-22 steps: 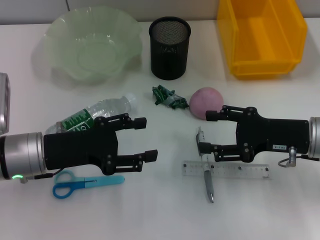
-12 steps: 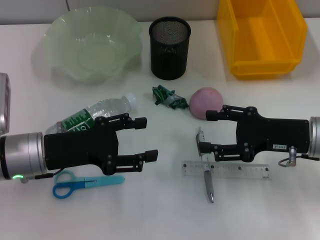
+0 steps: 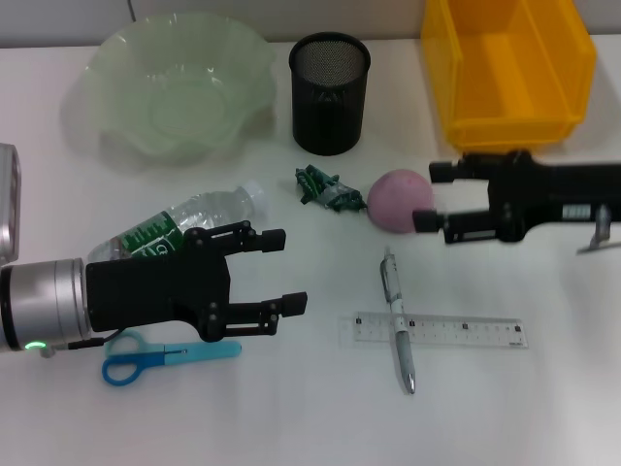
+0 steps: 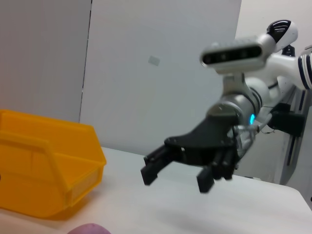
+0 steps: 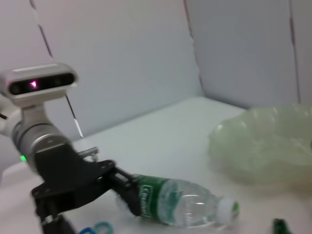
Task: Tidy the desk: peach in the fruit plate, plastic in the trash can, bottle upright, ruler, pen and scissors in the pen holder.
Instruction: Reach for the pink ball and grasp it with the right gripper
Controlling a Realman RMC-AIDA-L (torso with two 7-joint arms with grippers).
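Yellow bin (image 3: 508, 73): stood at the far right of the white desk (image 3: 291, 408).
Green fruit plate (image 3: 175, 87): sat at the far left, nothing in it.
Left gripper (image 3: 286, 272): hovered at the near left, jaws spread wide, holding nothing. It lay just beside the bottle and above the scissors.
Right gripper (image 3: 430, 197): hung at the right in front of the bin, jaws wide apart and holding nothing, fingertips just beside the peach.
Water bottle (image 3: 184, 225): lay on its side at the left, cap towards the middle, partly hidden by the left gripper.
Black mesh pen holder (image 3: 330, 92): stood upright between plate and bin, nothing visible inside.
Clear ruler (image 3: 434, 331): lay flat at the near right.
Pink peach (image 3: 396, 199): rested on the desk near the middle, in front of the pen holder.
Blue scissors (image 3: 165, 355): lay flat at the near left.
Pen (image 3: 399, 318): lay across the ruler's left end.
Green plastic wrapper (image 3: 325, 187): lay crumpled just left of the peach.
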